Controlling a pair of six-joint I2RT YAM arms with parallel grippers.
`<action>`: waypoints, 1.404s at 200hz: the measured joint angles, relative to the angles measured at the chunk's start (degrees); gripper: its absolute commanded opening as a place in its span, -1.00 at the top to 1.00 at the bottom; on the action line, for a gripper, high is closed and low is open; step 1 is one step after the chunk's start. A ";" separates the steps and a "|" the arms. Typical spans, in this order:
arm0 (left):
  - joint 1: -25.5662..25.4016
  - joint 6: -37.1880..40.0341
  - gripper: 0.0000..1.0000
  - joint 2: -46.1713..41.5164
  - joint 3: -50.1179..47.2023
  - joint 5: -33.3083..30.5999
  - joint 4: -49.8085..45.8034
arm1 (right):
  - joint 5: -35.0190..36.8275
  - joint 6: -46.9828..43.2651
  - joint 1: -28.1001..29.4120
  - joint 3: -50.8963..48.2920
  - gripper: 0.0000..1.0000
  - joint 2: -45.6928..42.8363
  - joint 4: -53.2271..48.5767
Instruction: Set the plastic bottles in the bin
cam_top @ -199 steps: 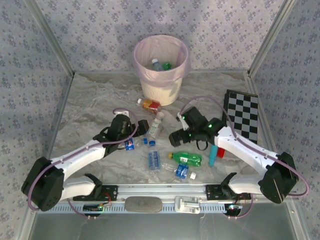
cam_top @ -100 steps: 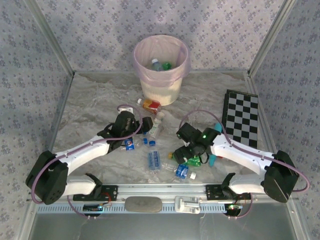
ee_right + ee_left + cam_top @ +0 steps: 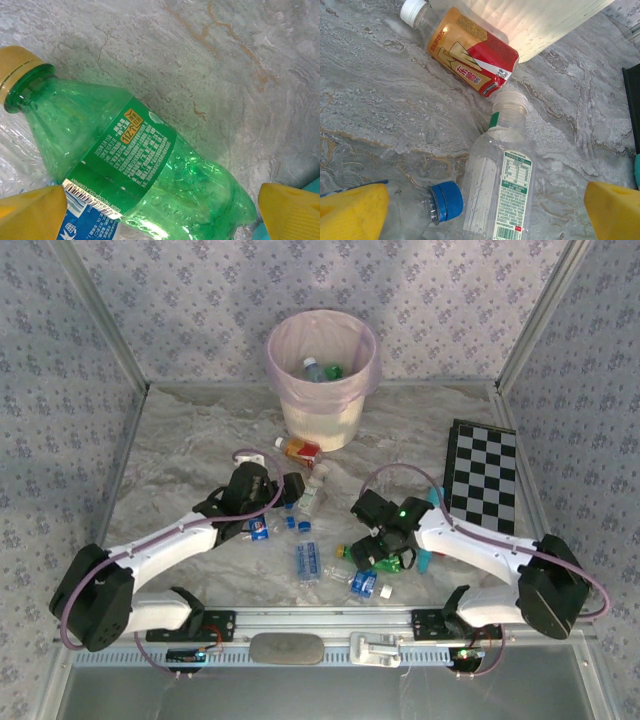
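Right gripper (image 3: 161,212): jaws spread wide; lowered since a second ago, now straddling green bottle (image 3: 150,165).
Left gripper (image 3: 482,212): jaws spread wide; edged forward over clear bottle (image 3: 497,200).

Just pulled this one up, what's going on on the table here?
Two arms are clearing plastic bottles off the table into the bin, which already holds a couple. The left end effector, open and empty, hovers over a clear bottle beside an orange-red labelled bottle. The right end effector, also open and empty, is poised over a green bottle.
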 measured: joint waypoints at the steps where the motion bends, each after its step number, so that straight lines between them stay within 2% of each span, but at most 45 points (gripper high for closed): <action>1: 0.00 -0.02 -1.00 -0.02 0.00 -0.02 0.00 | -0.02 0.00 0.00 0.00 -1.00 0.02 0.02; 104: 0.00 -0.07 -1.00 -3.45 -1.57 -2.10 -1.07 | 4.22 -0.20 -2.51 0.22 -1.00 5.75 2.40; 186: -0.26 -0.44 -1.00 -4.44 -1.64 -2.38 -2.16 | 5.46 -1.14 -3.56 2.82 -0.79 14.40 5.64; 211: -0.31 -0.44 -1.00 -5.55 -1.88 -2.78 -2.43 | 5.49 -1.81 -3.74 3.41 -0.69 16.15 6.08; 249: -0.31 -0.44 -1.00 -7.32 -2.56 -3.65 -2.69 | 5.53 -3.19 -4.15 4.13 -0.26 16.50 6.60; 281: -0.31 -0.44 -1.00 -7.98 -2.67 -3.89 -3.41 | 5.42 -4.35 -4.42 5.18 -0.08 16.50 6.69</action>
